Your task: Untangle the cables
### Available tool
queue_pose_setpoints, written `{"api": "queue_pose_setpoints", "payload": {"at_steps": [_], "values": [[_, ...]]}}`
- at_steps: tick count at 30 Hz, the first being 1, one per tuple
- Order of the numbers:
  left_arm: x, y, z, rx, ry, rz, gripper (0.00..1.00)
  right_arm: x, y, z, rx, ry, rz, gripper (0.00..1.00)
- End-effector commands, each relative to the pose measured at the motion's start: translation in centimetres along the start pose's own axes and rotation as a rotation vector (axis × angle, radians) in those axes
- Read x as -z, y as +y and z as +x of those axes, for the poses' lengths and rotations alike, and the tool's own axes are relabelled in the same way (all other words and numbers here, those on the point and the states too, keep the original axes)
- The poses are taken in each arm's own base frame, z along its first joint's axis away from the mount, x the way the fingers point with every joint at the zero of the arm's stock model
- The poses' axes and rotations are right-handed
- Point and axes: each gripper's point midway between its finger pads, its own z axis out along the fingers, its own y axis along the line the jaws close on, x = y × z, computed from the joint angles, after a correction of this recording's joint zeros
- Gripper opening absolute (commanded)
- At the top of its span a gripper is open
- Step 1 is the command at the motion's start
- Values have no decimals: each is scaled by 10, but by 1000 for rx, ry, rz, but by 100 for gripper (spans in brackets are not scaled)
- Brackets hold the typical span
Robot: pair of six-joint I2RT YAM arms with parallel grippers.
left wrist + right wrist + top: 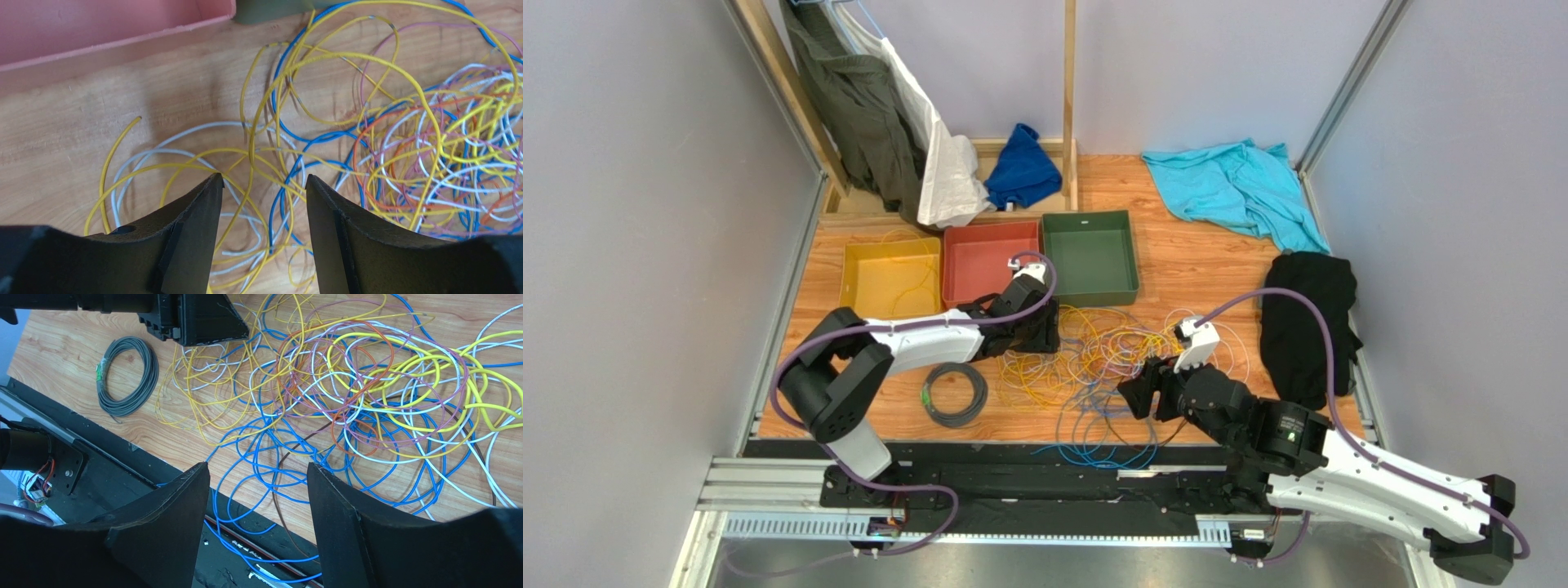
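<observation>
Currently | left pincer [263, 179] parted over cables [423, 158] | right pincer [258, 468] parted

A tangle of yellow, blue and orange cables [1100, 355] sprawls on the wooden bench [1210, 276]. The left arm [928, 337] reaches the tangle's far-left edge, and the right arm [1222, 404] meets its near-right side. A grey coil [954, 393] lies apart to the left. A yellow tray [852, 279], red tray [977, 263] and green tray [1087, 257] stand behind.
</observation>
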Motion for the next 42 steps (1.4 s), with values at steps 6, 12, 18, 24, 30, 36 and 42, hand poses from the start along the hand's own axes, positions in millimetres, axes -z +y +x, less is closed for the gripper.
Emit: {"api": "queue_pose_setpoints", "payload": {"at_steps": [6, 12, 18, 24, 30, 36, 42], "values": [[-20, -9, -38, 77, -169, -20, 36, -3, 10, -8, -25, -20, -16, 64], [-10, -10, -38, 84, -180, -2, 0, -5, 8, -5, -21, -11, -10, 63], [65, -14, -48, 54, -269, 23, 0, -4, 9, -6, -24, -16, -14, 63], [161, -8, -63, 77, -420, 60, 0, -5, 12, -15, -22, -46, -15, 64], [261, 9, -91, 80, -564, 84, 0, -4, 22, -20, -41, -49, -47, 63], [351, 31, -135, 45, -701, -10, 0, -3, 26, -24, -55, -56, -66, 62], [410, 56, -172, 47, -813, -190, 0, 0, 28, -28, -54, -62, -71, 62]]}}
